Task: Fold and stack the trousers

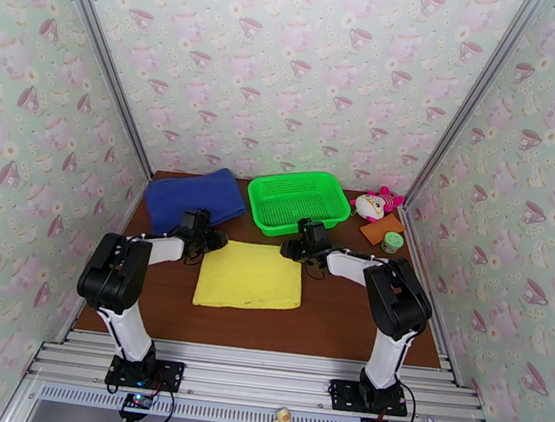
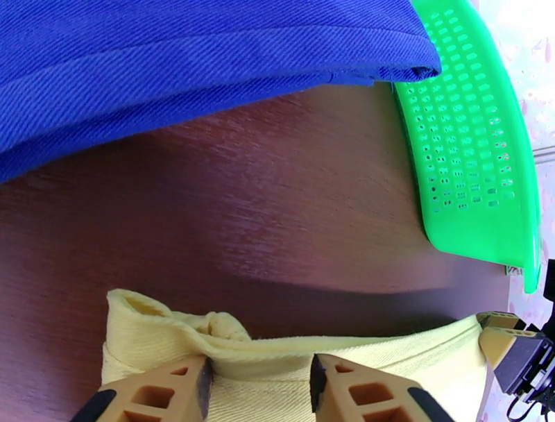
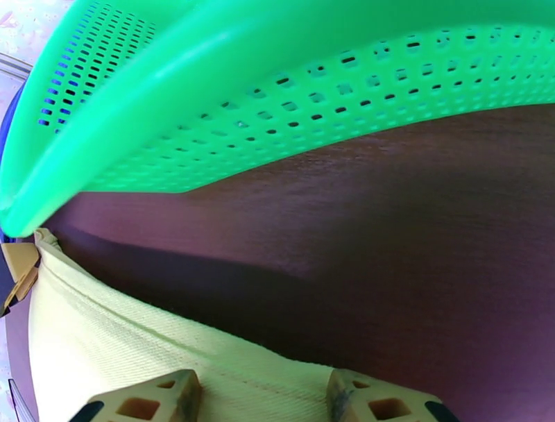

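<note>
Nearest, the fingers of the left gripper (image 2: 257,389), cut off by the frame edge, are standing apart on the far edge of the trousers (image 1: 249,275). Whether they are grasping cannot be told. The right gripper (image 3: 263,395) is resting spread and unclenched on that same edge. The trousers are lying folded on the brown table (image 1: 345,326), near the basket (image 1: 298,200) and the blue cloth (image 1: 193,195). Teacup-papered walls (image 1: 292,74) are enclosing it.

The left arm (image 1: 124,271) and right arm (image 1: 395,296) are bent at the elbow, with forearms angled inward and held low. The left gripper (image 1: 212,241) and right gripper (image 1: 289,250) face forward, jaws parted.
</note>
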